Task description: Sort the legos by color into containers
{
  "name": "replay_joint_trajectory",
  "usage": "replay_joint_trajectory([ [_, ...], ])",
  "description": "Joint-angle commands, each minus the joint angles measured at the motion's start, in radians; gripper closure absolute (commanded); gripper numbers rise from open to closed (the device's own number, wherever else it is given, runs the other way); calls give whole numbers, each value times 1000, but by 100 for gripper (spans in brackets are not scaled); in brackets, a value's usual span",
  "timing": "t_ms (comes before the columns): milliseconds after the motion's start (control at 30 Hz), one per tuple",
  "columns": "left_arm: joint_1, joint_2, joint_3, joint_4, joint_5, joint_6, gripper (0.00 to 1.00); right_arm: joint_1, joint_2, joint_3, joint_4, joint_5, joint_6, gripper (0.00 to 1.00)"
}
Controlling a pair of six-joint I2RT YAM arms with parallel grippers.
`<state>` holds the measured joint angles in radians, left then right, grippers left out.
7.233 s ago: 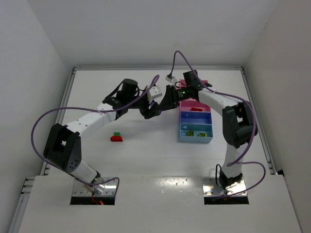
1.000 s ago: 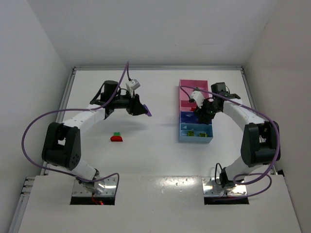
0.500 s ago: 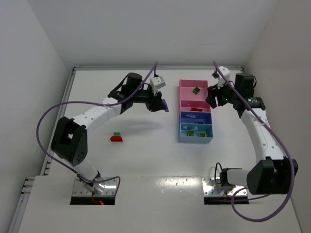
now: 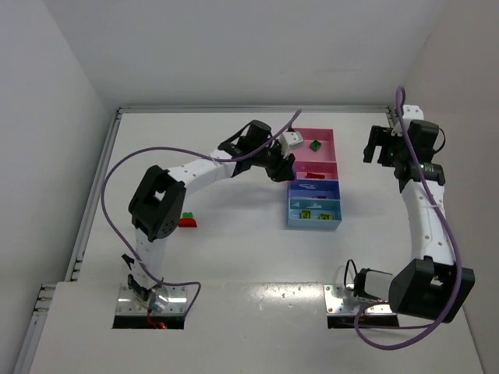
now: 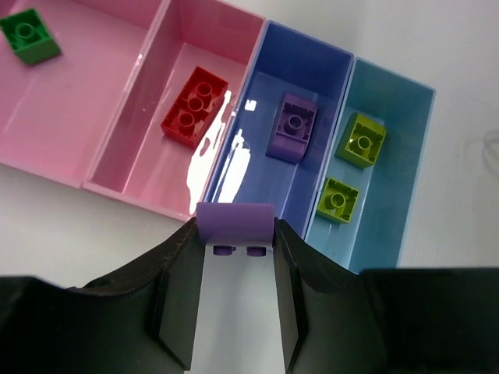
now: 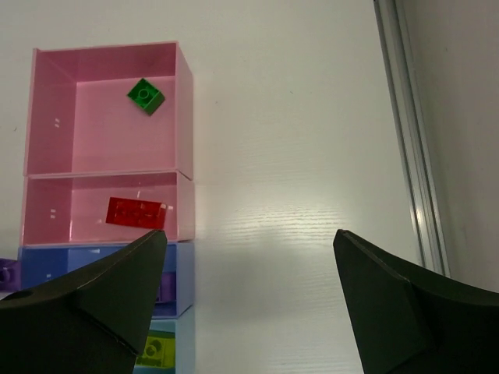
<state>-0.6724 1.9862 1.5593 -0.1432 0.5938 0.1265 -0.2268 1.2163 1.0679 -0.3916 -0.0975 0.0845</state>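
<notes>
My left gripper [image 5: 235, 238] is shut on a purple lego [image 5: 235, 224], held over the table at the tray's left side, by the dark blue compartment. The tray [image 4: 337, 167] holds a green lego [image 5: 29, 35] in the large pink compartment, a red one [image 5: 195, 107] in the smaller pink, a purple one [image 5: 292, 127] in the dark blue and two yellow-green ones [image 5: 361, 140] in the light blue. My right gripper [image 6: 249, 261] is open and empty, raised to the right of the tray [image 6: 78, 132]. In the top view it [image 4: 376, 146] hangs near the table's right rail.
A red lego with a green one on it [image 4: 187, 220] lies on the table at the left, beside my left arm's elbow. A metal rail [image 6: 409, 148] runs along the table's right edge, and white walls enclose the table.
My left gripper has carried the purple lego rightward to the tray's left side. My right gripper has pulled back from over the tray toward the right rail and opened wide.
</notes>
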Motion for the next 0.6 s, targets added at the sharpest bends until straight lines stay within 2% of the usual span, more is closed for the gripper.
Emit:
replay_joint_trajectory([
  [0, -24, 29, 54, 10, 3, 1, 84, -23, -26, -6, 42, -7, 54, 12],
  [200, -44, 97, 84, 10, 3, -8, 83, -91, -4, -6, 33, -85, 64, 12],
  [333, -53, 118, 84, 10, 3, -19, 63, -117, 5, -6, 33, -122, 84, 12],
  [367, -53, 128, 84, 10, 3, -19, 52, -117, 5, -6, 33, -134, 84, 12],
  [500, -53, 138, 102, 10, 3, -28, 37, -135, 14, -6, 33, -162, 84, 10],
  [567, -53, 138, 113, 10, 3, -37, 35, -135, 14, -6, 33, -174, 84, 10],
])
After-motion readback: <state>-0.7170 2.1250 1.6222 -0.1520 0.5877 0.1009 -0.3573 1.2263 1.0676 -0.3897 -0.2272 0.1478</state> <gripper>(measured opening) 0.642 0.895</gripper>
